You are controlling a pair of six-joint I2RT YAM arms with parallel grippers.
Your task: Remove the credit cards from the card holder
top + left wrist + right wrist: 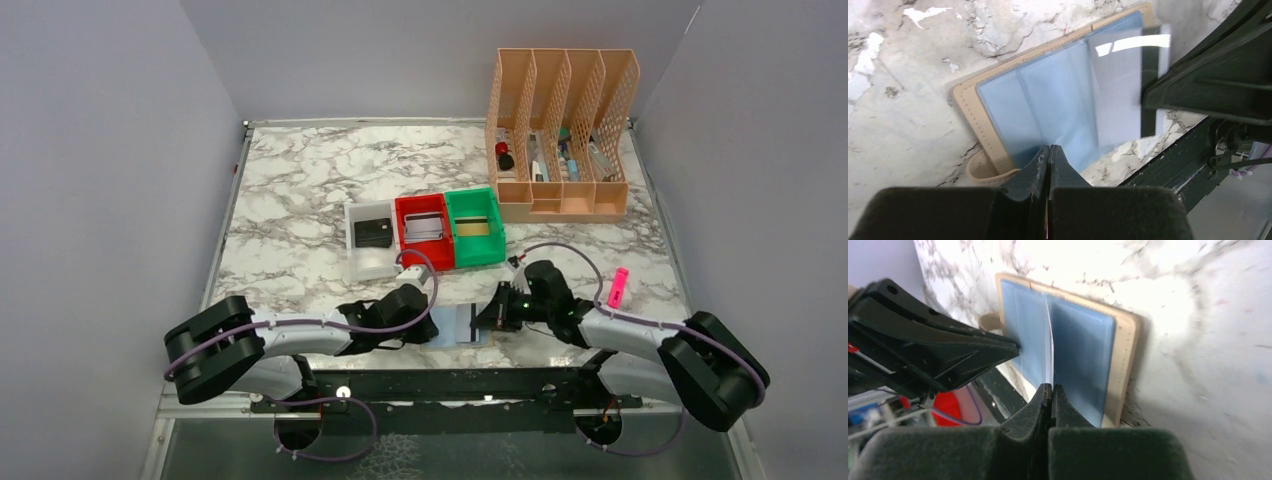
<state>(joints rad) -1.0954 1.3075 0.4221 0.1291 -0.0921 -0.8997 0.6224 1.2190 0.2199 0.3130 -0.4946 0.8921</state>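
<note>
Card holder (462, 325) lies open, blue lining up, at the near edge of the table (300, 190), between the two claws.

Left claw (1049, 150) is clenched, tips pressed on the lining beside the tan snap tab (985, 172); can't tell if anything is pinched.

Right claw (1050, 387) is clamped on a silvery grey card (1120, 85), which shows edge-on from its own wrist and tilts up off the pockets.

Just beyond sit a white tray (368, 262) holding a black card (372, 232), a red tray (424, 250) and a green tray (476, 248), side by side. A peach file rack (563, 130) stands far right, and a pink object (618, 287) lies near the right arm.

From above, the arms cover only the edges of the holder.
</note>
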